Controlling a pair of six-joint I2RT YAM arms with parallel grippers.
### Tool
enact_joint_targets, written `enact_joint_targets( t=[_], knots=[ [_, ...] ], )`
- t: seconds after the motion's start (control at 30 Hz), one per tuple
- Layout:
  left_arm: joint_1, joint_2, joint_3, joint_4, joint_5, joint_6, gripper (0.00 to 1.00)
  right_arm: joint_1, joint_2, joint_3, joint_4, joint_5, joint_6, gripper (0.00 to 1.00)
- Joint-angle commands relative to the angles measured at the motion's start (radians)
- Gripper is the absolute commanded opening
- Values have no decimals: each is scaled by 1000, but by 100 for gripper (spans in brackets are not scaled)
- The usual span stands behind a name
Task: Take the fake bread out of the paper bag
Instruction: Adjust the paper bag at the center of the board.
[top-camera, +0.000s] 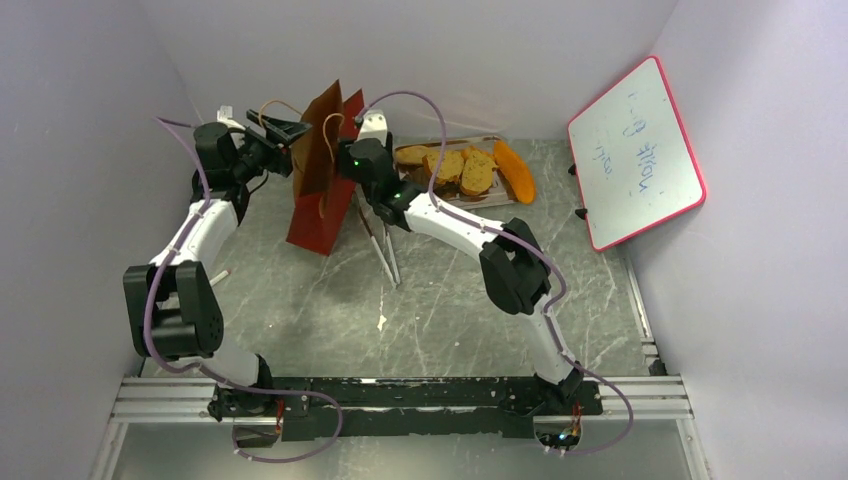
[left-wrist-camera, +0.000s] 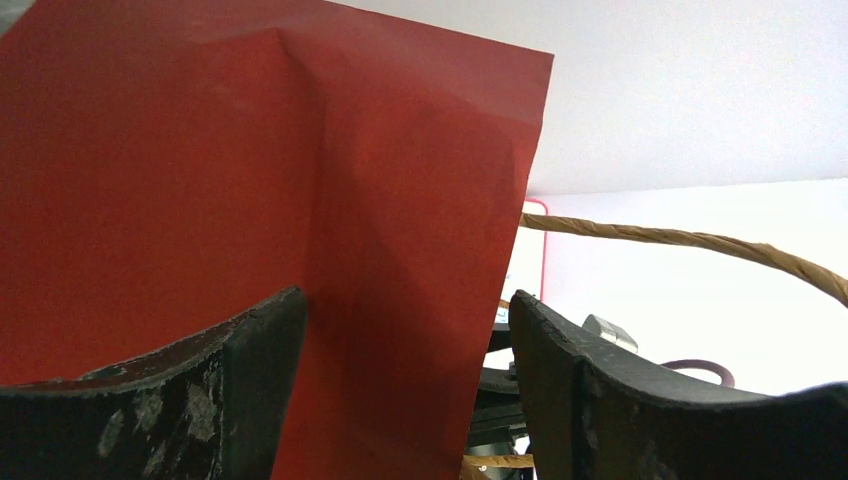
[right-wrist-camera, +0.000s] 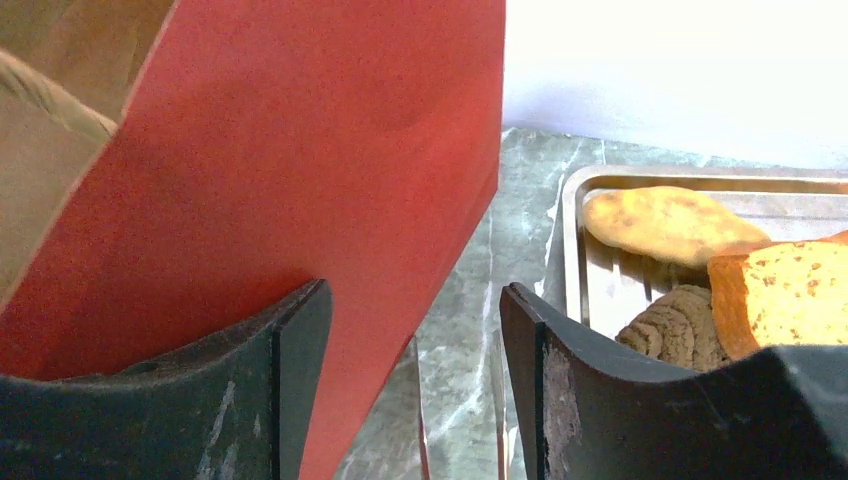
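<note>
Left claw (left-wrist-camera: 405, 310) and right claw (right-wrist-camera: 415, 295) are both open, one at each side of the tall red paper bag (top-camera: 318, 200). Tan and orange toy bread pieces (top-camera: 462, 168) lie on the flat silver metal tray (right-wrist-camera: 571, 235), just beside the right claw.

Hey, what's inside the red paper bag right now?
Only the brown inner wall of the paper bag shows. Its red sides hide the bottom, so whether anything is left inside cannot be seen. Fake bread lies on the tray.
</note>
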Motion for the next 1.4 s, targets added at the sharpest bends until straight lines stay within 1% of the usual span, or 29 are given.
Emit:
enact_joint_targets(
  t=[0.0, 0.2, 0.37, 0.53, 0.63, 0.73, 0.9, 1.1, 1.2, 1.37],
  knots=[
    [-29, -27, -29, 45, -84, -57, 78, -7, 19, 23, -37, -12, -8, 67],
    [-31, -91, -121, 6, -227, -96, 78, -11, 13, 12, -49, -28, -4, 67],
    [-30, -119, -127, -39, -312, -76, 79, -9, 19, 36, -73, -40, -2, 67],
    [-30, -135, -135, -50, -321, -50, 79, -10, -11, 8, -78, -36, 12, 67],
    [-30, -146, -137, -65, -333, -19, 79, -7, -63, -40, -63, -22, 32, 68],
    [-30, -151, -128, -90, -344, 12, 80, -1, -112, -74, -55, -12, 43, 70],
    [-28, -153, -125, -116, -340, 42, 80, 11, -144, -51, -103, -13, 59, 71],
    [-27, -176, -158, -122, -351, 76, 81, 32, -172, -52, -143, -23, 87, 71],
    [-24, -192, -165, -131, -363, 100, 81, 52, -208, -61, -141, -15, 85, 71],
    [-12, -215, -164, -139, -355, 132, 83, 85, -204, -25, -169, 10, 68, 72]
  ],
)
